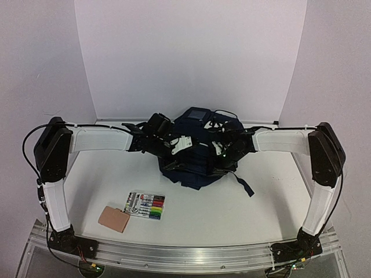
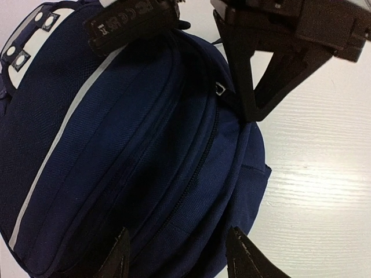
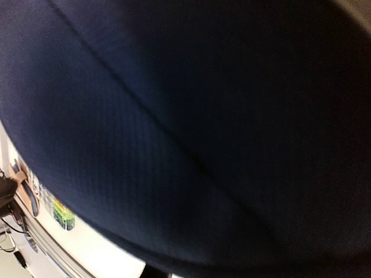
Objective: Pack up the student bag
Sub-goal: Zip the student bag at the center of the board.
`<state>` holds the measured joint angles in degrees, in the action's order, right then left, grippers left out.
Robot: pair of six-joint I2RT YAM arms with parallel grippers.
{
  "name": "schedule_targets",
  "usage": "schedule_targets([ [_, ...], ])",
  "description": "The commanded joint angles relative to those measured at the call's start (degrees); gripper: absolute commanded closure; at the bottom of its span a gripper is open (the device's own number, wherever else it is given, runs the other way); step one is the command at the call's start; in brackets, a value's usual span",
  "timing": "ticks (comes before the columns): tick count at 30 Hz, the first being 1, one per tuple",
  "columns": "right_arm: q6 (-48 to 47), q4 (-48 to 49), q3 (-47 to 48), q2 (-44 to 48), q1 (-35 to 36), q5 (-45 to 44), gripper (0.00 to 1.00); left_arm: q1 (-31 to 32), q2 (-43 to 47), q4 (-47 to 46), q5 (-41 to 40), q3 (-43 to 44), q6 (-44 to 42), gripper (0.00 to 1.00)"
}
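Nearest of all, an aluminium rail (image 1: 185, 253) runs along the front of the white desk (image 1: 266, 202), with both arm bases bolted to it. Well short of the left claw (image 2: 179, 258) and off to its left lies a tan rectangular pad (image 1: 113, 219). Just beside the pad, a little closer to that claw, is a flat pack of coloured markers (image 1: 146, 207). Both lie well apart from the student bag (image 1: 196, 172).

The left claw's fingers (image 2: 120, 260) stand apart, tips down over the bag's near bulge, with navy fabric spanning the gap between them. Whether they press into it cannot be told. The bag lies at the middle back of the desk, under and between the two claws. Its pale stripe (image 2: 58, 156) runs left of the left claw, and a zip (image 2: 203, 156) curves from that claw toward the right one. A greyish patch (image 1: 199, 113) shows at the bag's far end, beyond both claws.

The right claw (image 2: 250, 110) has its fingers together, tips touching the bag's edge just beside a small metal zip pull (image 2: 221, 88). What, if anything, they pinch is hidden. Its own camera sees mostly navy cloth up close. A black strap (image 1: 244, 186) lies on the desk on the near side of the right claw.
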<state>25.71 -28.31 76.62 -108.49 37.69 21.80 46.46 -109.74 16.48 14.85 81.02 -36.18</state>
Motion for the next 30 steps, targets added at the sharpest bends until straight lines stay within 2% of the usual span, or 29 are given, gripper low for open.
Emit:
schedule_targets([
  [1,-4.5,-0.1,-1.2,4.7,-1.9,-2.2,1.0,0.6,-2.3,-1.6,-1.0,3.2,-4.8,0.43],
  [4,-5.1,0.0,-1.2,4.6,-2.1,-0.8,1.0,1.4,-5.6,-0.4,-4.0,6.0,-7.7,0.46],
  [6,-5.5,0.0,-1.1,4.7,-2.2,0.4,1.0,2.3,-8.0,0.0,-7.9,7.2,-10.0,0.52],
  [10,-7.9,-0.4,-1.0,5.9,-3.1,1.3,1.0,2.8,-8.4,-0.6,-10.5,6.6,-10.2,0.8],
  [13,-10.4,-2.0,-1.6,7.2,-5.5,1.2,1.0,2.5,-5.9,-0.8,-10.7,3.6,-9.4,0.97],
  [19,-16.3,-6.4,-2.9,7.7,-10.6,-0.3,1.0,1.0,0.0,-0.5,-10.9,-5.0,-9.5,1.0],
  [25,-23.3,-8.1,-1.0,7.4,-13.3,-1.9,1.0,-1.7,2.8,-0.3,-9.4,-7.4,-9.9,1.0],
  [30,-27.9,-9.8,1.0,7.7,-13.4,4.2,0.99,-2.3,2.3,-0.1,-8.7,-6.5,-11.0,1.0],
])
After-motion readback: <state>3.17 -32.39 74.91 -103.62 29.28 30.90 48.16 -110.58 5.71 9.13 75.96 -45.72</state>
